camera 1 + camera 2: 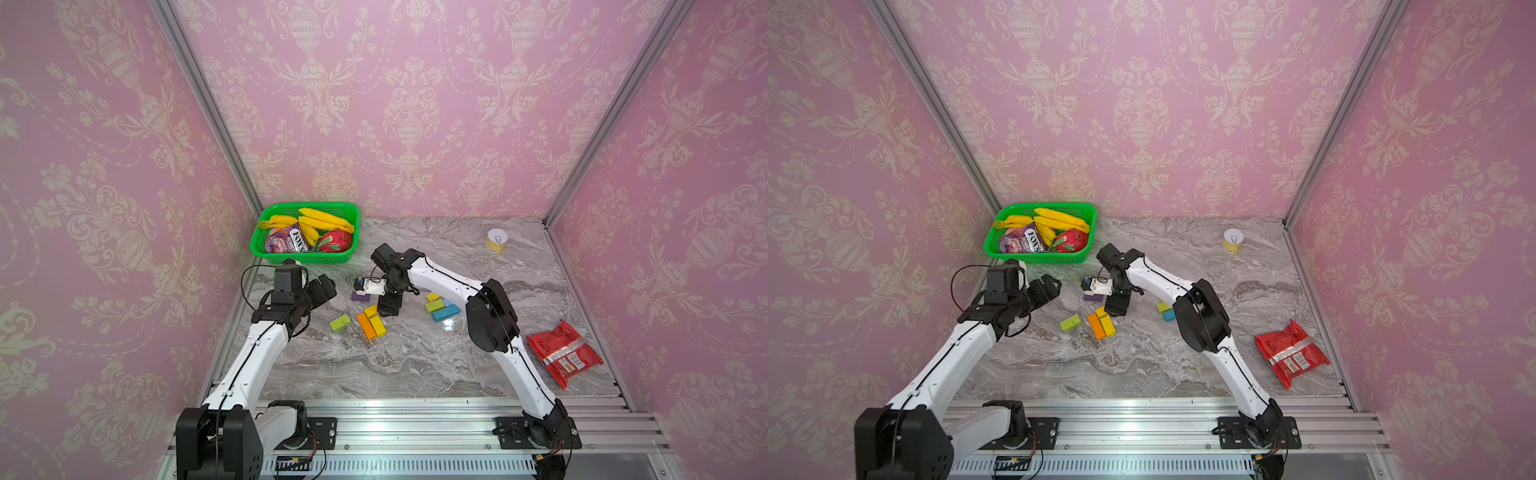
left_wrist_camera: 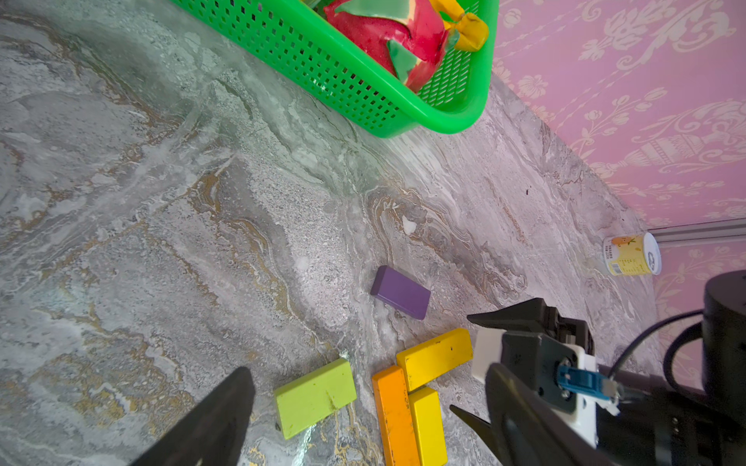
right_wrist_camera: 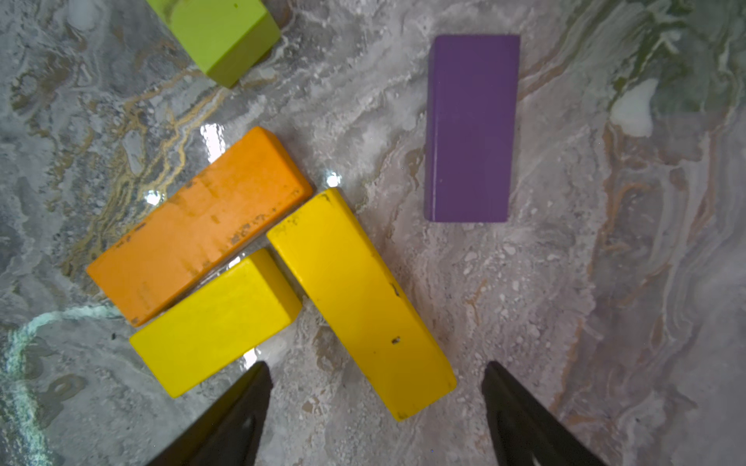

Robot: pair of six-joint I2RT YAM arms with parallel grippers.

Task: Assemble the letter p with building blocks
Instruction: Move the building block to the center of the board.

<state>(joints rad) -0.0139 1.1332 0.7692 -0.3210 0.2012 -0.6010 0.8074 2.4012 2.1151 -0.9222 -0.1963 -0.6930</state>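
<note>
1. Three blocks make up the working cluster in the middle of the marble table [image 1: 415,365]. The orange block [image 3: 198,226] has the short yellow block [image 3: 214,322] flush along its side. The long yellow block [image 3: 359,302] lies across their ends, touching or very nearly so.
2. Right gripper [image 3: 376,363]: jaws spread wide and holding nothing. It hovers over the outer end of the long yellow block with a finger on either side, and I see neither finger in contact.
3. Governing relation: that block's long axis runs away from the right gripper at a slant to the line between the jaws. They would close across its narrow width, but askew. I judge a small wrist turn is needed before any grasp.
4. Purple block [image 3: 470,129]: flat on the table and apart from the cluster, on its far side. Its long axis is roughly square to the jaw line.
5. Left gripper [image 1: 327,288]: wide open and empty, standing off at the table's left. The lime green block [image 2: 315,397] is nearest it, beside the orange block but not touching.
6. Further blocks [image 1: 434,306] sit grouped on my right. I judge the letter unfinished and the right arm clearly the nearer to the work.
</note>
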